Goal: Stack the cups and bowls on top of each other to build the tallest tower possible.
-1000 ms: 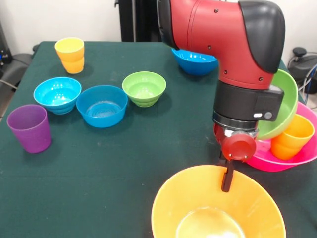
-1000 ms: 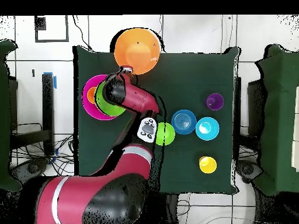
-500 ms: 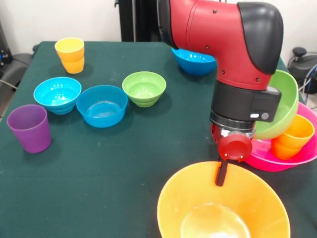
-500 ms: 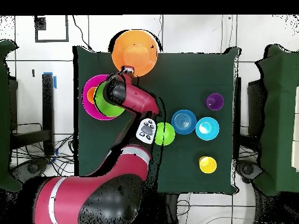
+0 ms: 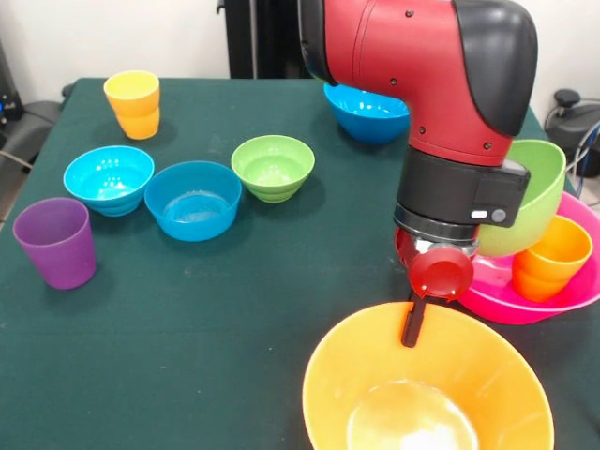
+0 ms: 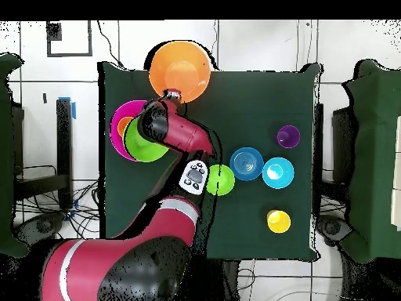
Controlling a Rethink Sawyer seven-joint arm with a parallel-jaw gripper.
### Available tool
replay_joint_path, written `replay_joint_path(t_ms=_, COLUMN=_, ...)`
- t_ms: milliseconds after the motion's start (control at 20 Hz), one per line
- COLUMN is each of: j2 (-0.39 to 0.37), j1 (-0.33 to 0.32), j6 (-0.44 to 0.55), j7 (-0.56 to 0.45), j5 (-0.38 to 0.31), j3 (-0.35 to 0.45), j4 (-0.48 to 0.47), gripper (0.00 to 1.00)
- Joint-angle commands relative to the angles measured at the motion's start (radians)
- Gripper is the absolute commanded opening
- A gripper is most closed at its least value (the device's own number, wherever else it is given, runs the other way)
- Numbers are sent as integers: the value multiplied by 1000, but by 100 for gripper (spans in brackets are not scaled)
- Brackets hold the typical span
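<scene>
My gripper (image 5: 411,323) is shut on the far rim of the large orange bowl (image 5: 427,394) at the table's near edge, one finger inside the bowl; it also shows in the overhead view (image 6: 171,96), with the bowl (image 6: 180,69) at the top. To the right, the large pink bowl (image 5: 497,300) holds an orange cup (image 5: 553,258) and a tilted medium green bowl (image 5: 530,206). The pile shows in the overhead view (image 6: 117,137) beside my arm.
On the left stand a small green bowl (image 5: 273,167), a blue bowl (image 5: 192,199), a cyan bowl (image 5: 109,178), a purple cup (image 5: 56,241) and a yellow cup (image 5: 132,103). A medium blue bowl (image 5: 367,112) sits behind my arm.
My gripper has lifted the large orange bowl a little and shifted it slightly toward the pink bowl's side. The medium green bowl in the pink bowl has shifted; the ware on the left has not moved.
</scene>
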Motion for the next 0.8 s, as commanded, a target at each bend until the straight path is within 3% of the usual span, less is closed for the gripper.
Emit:
replay_joint_path(t_ms=50, j2=7, j1=1, j6=58, j7=97, j5=1, j3=84, j4=56, gripper=0)
replay_joint_path(t_ms=800, j2=-25, j1=63, j6=181, j7=153, j5=34, j3=-5, j4=30, gripper=0)
